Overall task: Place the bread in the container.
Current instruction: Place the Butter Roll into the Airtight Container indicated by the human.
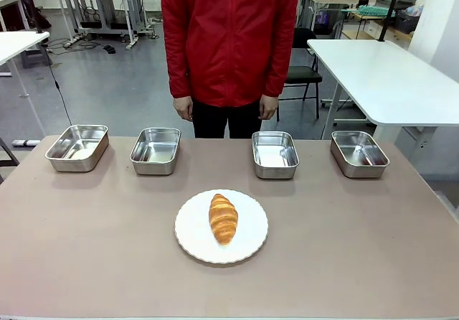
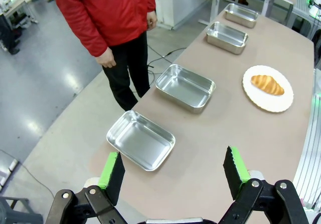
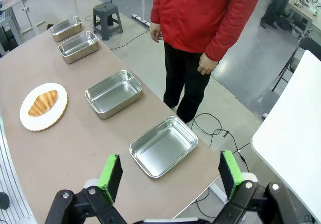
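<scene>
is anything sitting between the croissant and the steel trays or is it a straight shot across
Nothing visible does. The croissant lies on a white plate near the robot's side, and only bare table lies between that plate and the four steel trays lined along the far edge.

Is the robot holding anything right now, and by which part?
Nothing is held. The left end effector and right end effector are open and empty; the croissant lies on the white plate.

Table (image 1: 358,248), four trays (image 1: 153,168) (in a row), plate (image 1: 251,227)
</scene>
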Action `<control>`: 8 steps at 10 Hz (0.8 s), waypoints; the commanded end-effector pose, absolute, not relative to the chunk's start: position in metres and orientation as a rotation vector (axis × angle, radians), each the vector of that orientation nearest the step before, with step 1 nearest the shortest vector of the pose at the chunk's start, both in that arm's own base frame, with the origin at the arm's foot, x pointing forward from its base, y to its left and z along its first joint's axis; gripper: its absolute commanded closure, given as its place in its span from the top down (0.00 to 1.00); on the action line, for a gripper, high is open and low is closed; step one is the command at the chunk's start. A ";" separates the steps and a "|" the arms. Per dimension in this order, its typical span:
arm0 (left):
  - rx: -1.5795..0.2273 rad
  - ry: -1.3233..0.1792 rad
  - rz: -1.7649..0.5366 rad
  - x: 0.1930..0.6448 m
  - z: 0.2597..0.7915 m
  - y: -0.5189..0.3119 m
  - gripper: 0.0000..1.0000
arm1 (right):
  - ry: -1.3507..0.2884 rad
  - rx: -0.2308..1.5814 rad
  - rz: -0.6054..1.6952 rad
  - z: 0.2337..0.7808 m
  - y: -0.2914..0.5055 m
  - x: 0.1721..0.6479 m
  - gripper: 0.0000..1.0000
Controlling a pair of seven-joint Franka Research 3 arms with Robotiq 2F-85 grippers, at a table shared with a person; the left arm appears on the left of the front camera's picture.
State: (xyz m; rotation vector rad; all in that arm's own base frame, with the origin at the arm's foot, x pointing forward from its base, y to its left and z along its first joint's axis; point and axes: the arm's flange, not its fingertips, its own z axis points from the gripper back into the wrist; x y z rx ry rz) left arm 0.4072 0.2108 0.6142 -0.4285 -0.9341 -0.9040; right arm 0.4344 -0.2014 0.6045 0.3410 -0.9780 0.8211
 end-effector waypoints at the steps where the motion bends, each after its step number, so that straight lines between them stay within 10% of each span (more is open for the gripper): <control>1: -0.437 -0.938 -0.910 0.405 0.616 0.212 1.00 | -0.979 0.341 0.823 0.606 -0.201 0.434 1.00; 8: -0.437 -0.938 -0.910 0.405 0.616 0.212 1.00 | -0.979 0.341 0.823 0.606 -0.201 0.434 1.00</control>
